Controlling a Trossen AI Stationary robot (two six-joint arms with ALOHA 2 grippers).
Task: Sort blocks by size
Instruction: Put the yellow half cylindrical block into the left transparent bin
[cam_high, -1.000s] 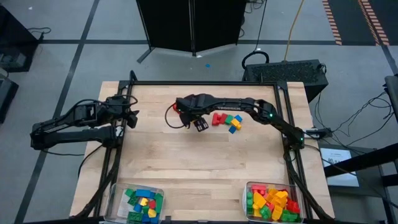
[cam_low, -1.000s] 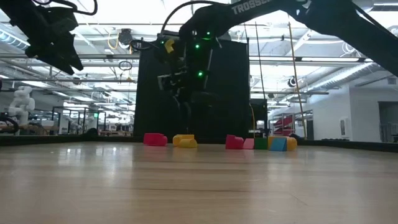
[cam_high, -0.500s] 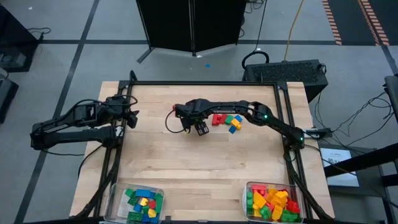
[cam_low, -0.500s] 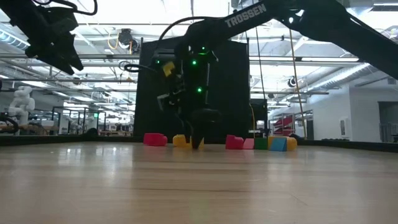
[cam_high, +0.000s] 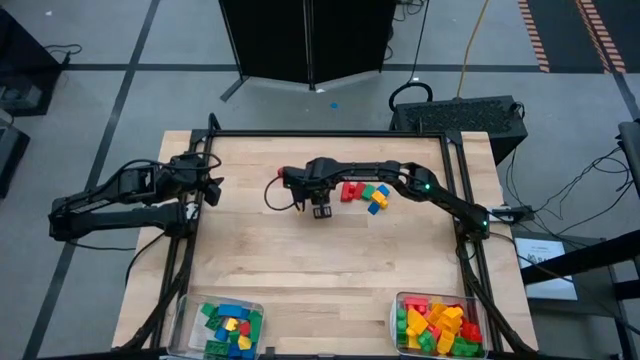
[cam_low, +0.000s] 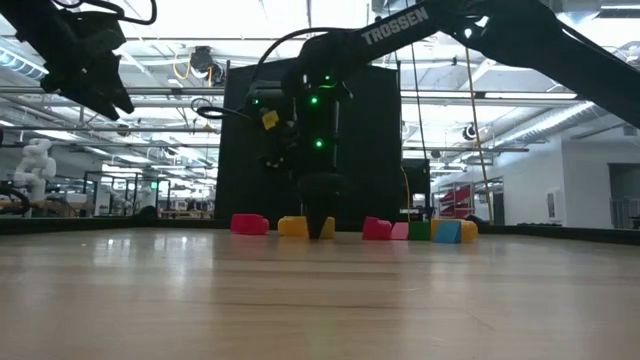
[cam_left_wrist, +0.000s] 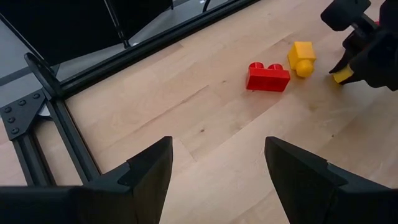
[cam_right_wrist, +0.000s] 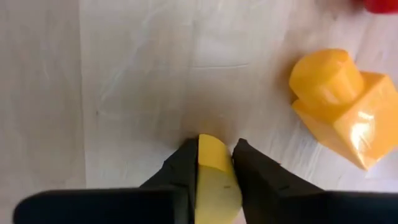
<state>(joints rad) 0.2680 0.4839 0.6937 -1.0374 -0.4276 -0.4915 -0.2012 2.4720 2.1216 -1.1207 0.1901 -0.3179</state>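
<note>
My right gripper (cam_high: 320, 210) stands at the middle of the table, fingers pointing down, shut on a small yellow block (cam_right_wrist: 214, 177). Right beside it a second yellow block (cam_right_wrist: 339, 109) lies on its side, and a red two-stud block (cam_left_wrist: 267, 76) rests flat a little farther toward the table's left. More blocks in red, green, blue and yellow form a cluster (cam_high: 366, 193) to the right of the gripper. My left gripper (cam_high: 213, 188) hangs open over the table's left edge, with nothing between its fingers (cam_left_wrist: 149, 168). My right gripper pinches the small yellow block between its two fingers, on two opposite sides (cam_right_wrist: 200, 168). The fingers come from above and point down. In the low view the fingertips (cam_low: 318, 228) reach down to the tabletop, so the block sits at table level.
Two clear bins stand at the table's near edge, one at the left (cam_high: 230, 328) and one at the right (cam_high: 438, 325), each with several coloured blocks. A black metal frame (cam_high: 330, 134) runs along the table's far edge and sides. Bare wood lies between the gripper and the bins.
My right gripper has come down from above the table to the tabletop, next to the lying yellow block, and has turned a little about its wrist. It now has the small yellow block between its fingers. My left arm has kept still.
</note>
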